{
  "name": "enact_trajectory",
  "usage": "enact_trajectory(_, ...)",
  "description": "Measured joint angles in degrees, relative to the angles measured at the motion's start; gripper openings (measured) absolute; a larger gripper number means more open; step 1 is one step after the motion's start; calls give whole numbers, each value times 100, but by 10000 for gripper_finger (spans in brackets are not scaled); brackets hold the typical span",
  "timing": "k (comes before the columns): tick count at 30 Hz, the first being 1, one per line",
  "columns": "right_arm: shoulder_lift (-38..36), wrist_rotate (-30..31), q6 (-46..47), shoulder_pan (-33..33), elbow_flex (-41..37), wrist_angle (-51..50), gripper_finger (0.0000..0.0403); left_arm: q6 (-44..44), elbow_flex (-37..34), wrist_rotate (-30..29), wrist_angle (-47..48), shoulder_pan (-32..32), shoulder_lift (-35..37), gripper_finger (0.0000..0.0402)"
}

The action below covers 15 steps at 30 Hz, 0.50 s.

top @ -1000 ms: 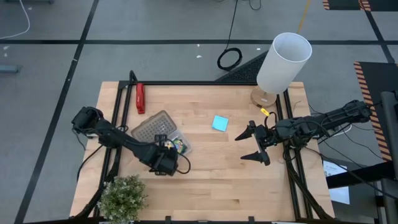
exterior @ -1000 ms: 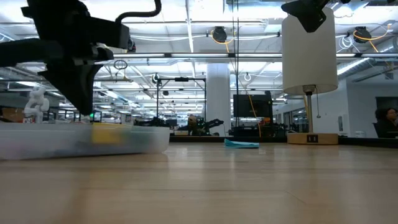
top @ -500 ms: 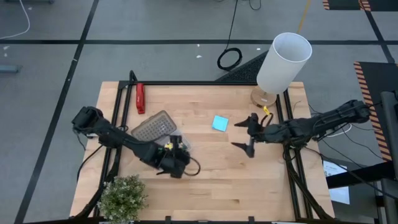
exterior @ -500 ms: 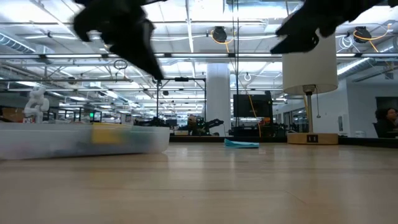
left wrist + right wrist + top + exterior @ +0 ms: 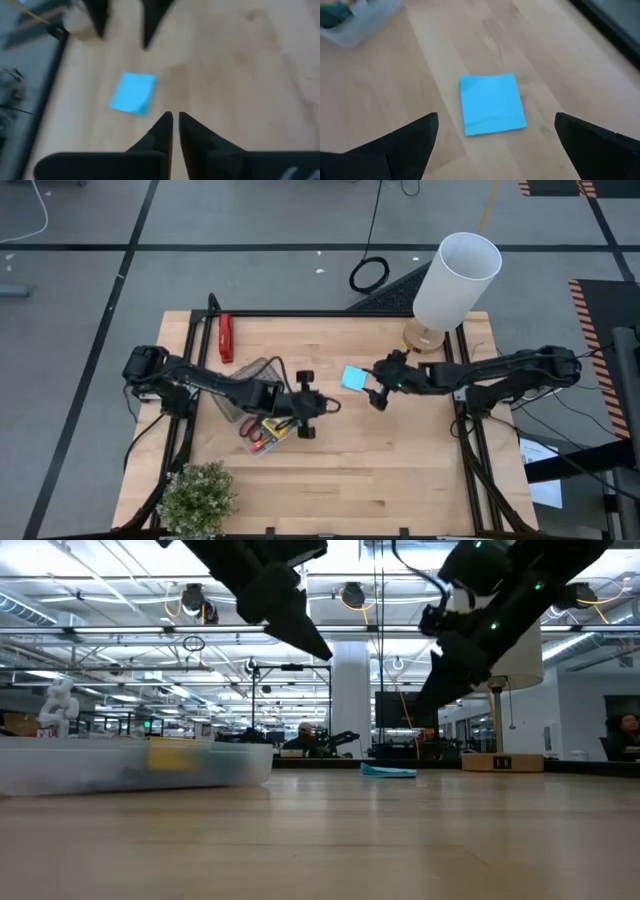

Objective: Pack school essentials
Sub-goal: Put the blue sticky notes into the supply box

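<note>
The light-blue notepad (image 5: 353, 378) lies flat on the wooden table, right of centre. My right gripper (image 5: 377, 392) hovers just off its right side, open, with its fingers spread wider than the pad (image 5: 492, 104) and touching nothing. My left gripper (image 5: 326, 404) is raised above the table to the pad's left and near side, shut and empty. It points toward the pad (image 5: 133, 92). A clear case (image 5: 262, 430) on the table's left holds red-handled scissors and a yellow-green crayon box. Its grey dotted lid (image 5: 248, 376) rests beside it.
A red bar-shaped tool (image 5: 225, 337) lies at the far left corner. A white lamp (image 5: 455, 278) stands at the far right, and a potted plant (image 5: 197, 498) sits at the near left. Bare wood stretches from the pad to the table's near edge.
My left gripper has risen from the case and swung toward the table's right and far side, ending close to the notepad. My right gripper has moved toward the table's left and far side up to the notepad, staying open. The notepad and the case have not moved.
</note>
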<state>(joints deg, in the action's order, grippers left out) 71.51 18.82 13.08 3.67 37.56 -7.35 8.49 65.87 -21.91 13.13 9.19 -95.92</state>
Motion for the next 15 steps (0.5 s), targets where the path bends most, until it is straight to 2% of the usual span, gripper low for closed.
enact_trajectory(3, 200, -446, 249, 332, 2, 33, 393, 523, 3, 77, -307, -380, 50, 54)
enact_trajectory(6, 306, -1025, 590, 605, 0, 63, 393, 656, 0, 501, -508, -813, 32, 72)
enact_trajectory(10, 321, -1158, 441, 902, 0, 89, 393, 437, 4, 890, -741, -1201, -178, 81)
enact_trajectory(13, 321, -1167, 285, 1171, 0, 185, 393, 515, -1, 947, -712, -1258, -468, 77)
enact_trajectory(15, 321, -1423, 215, 1381, 3, 308, 393, 683, -2, 972, -817, -1242, -684, 73)
